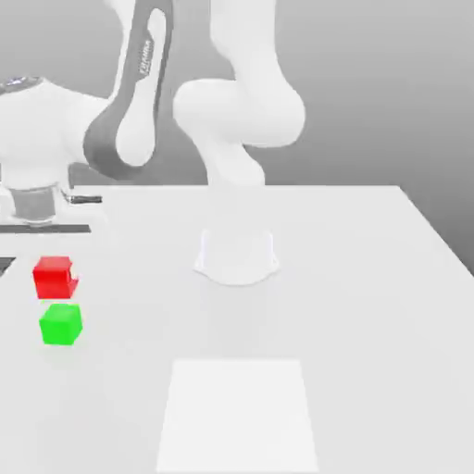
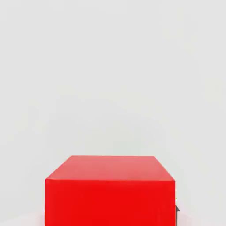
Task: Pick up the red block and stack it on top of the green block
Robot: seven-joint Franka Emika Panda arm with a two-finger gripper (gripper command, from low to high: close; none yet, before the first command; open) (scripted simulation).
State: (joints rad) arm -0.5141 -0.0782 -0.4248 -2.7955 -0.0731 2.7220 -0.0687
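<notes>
The red block (image 1: 52, 279) sits at the exterior view's left, directly under the arm's hand. My gripper (image 1: 56, 263) comes down over it from above and is shut on it. In the hand view the red block (image 2: 110, 190) looms very close, and a dark fingertip (image 2: 177, 210) presses against one of its sides. The green block (image 1: 61, 325) rests on the white table just in front of the red one, a small gap apart, with nothing on top of it.
The arm's white base (image 1: 237, 255) stands mid-table, with the arm arching over to the exterior view's left. A paler rectangular patch (image 1: 239, 413) lies on the table (image 1: 370, 305) near its front edge. The table's right edge runs diagonally at the far right.
</notes>
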